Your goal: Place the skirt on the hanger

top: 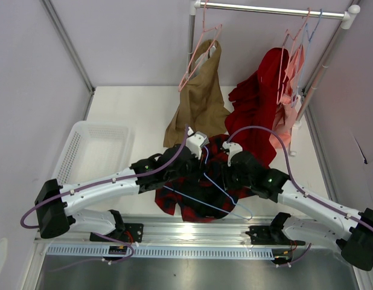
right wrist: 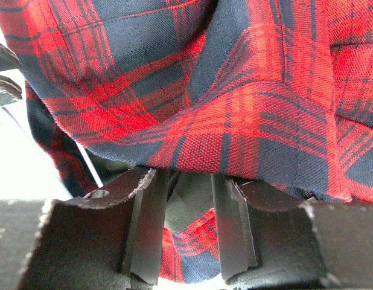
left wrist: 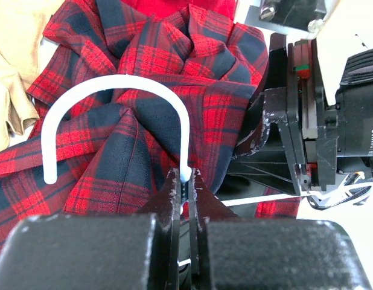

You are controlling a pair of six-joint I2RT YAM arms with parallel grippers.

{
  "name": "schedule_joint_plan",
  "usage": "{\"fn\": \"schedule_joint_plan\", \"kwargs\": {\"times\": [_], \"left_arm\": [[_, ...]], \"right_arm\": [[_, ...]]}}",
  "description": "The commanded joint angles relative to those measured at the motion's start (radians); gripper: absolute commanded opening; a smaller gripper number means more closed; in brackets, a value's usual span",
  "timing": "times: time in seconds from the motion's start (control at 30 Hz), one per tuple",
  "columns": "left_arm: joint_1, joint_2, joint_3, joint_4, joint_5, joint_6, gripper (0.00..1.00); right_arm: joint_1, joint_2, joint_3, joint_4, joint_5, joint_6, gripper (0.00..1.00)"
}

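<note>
The red and navy plaid skirt (top: 195, 196) lies bunched between my two grippers at the table's near middle. The light-blue wire hanger (top: 226, 196) lies across it, its triangle towards the near edge. In the left wrist view its pale hook (left wrist: 114, 84) arches over the skirt (left wrist: 138, 60). My left gripper (left wrist: 185, 176) is shut on the foot of that hook; in the top view it (top: 197, 156) sits at the skirt's far edge. My right gripper (right wrist: 189, 178) is part open around a thick fold of the skirt (right wrist: 235, 90), which drapes over its fingertips. It (top: 230, 158) shows beside the left one.
A white basket (top: 90, 151) stands at the left. A tan garment (top: 201, 99) on a pink hanger and a plain red garment (top: 259, 99) hang from the rail (top: 271, 8) at the back, with pink hangers (top: 292, 66) at the right.
</note>
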Motion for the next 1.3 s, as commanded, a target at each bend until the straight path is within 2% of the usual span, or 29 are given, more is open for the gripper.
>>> {"fn": "schedule_joint_plan", "kwargs": {"times": [0.0, 0.53, 0.8, 0.97, 1.27], "left_arm": [[0.0, -0.024, 0.033, 0.02, 0.011, 0.026, 0.0], [-0.001, -0.015, 0.05, 0.009, 0.012, 0.028, 0.0], [0.0, -0.021, 0.05, -0.001, -0.012, 0.028, 0.0], [0.002, -0.035, 0.047, -0.001, -0.042, 0.02, 0.0], [0.032, -0.05, 0.049, -0.012, -0.057, -0.009, 0.0]], "right_arm": [[0.023, 0.005, 0.02, 0.03, 0.06, -0.015, 0.38], [0.068, 0.056, 0.039, 0.004, 0.163, -0.018, 0.36], [0.068, 0.028, 0.047, -0.018, 0.2, 0.008, 0.1], [0.057, -0.026, 0.05, -0.051, 0.221, 0.054, 0.05], [-0.018, -0.135, 0.023, -0.088, 0.162, 0.119, 0.06]]}}
